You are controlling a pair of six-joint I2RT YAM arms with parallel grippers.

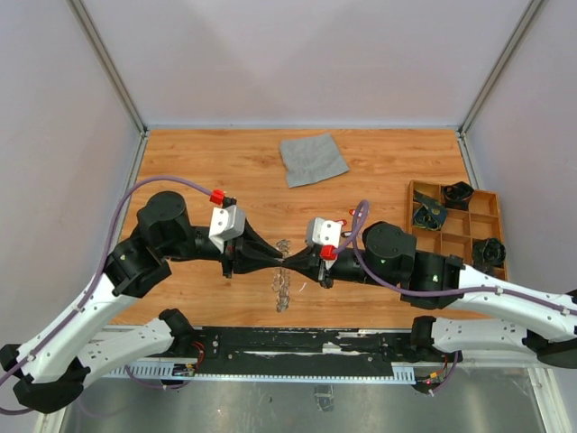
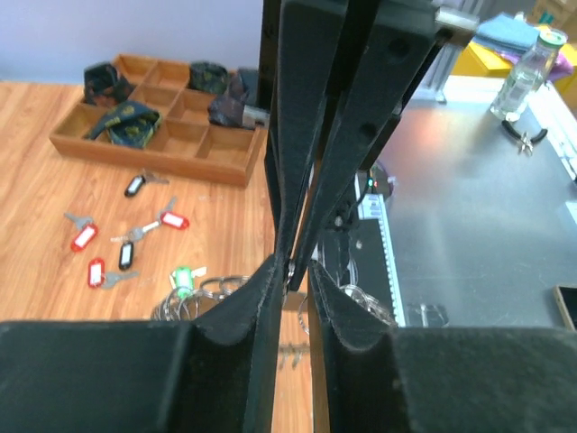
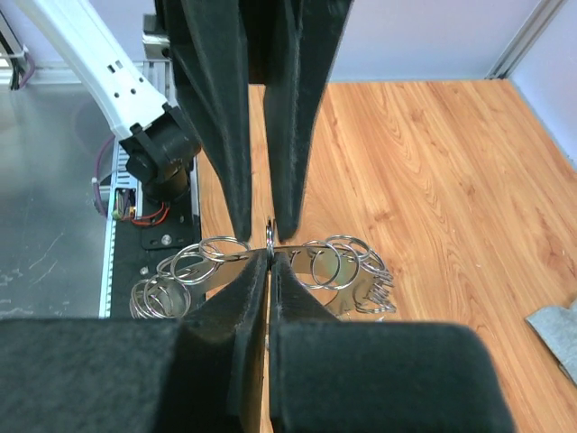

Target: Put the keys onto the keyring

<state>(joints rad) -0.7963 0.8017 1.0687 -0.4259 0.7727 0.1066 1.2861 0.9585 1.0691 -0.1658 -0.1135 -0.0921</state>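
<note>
Keyring of thin silvery looped wire; right gripper pressed together pinching its rim, left gripper narrowly parted.

Bright, even light from above; soft shadows.
Wrist views blurred the near jaws; the keyring glinted, and the wooden desk showed mild sheen.

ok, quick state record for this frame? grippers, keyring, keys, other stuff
left gripper: slightly open, tips facing the right gripper's
right gripper: shut on keyring edge
keyring: at both grippers' tips, centre near edge
keys: loose, lying beside keyring; red, black, green tags
tray: wooden, right side, partly filled
cloth: grey, far centre
</note>
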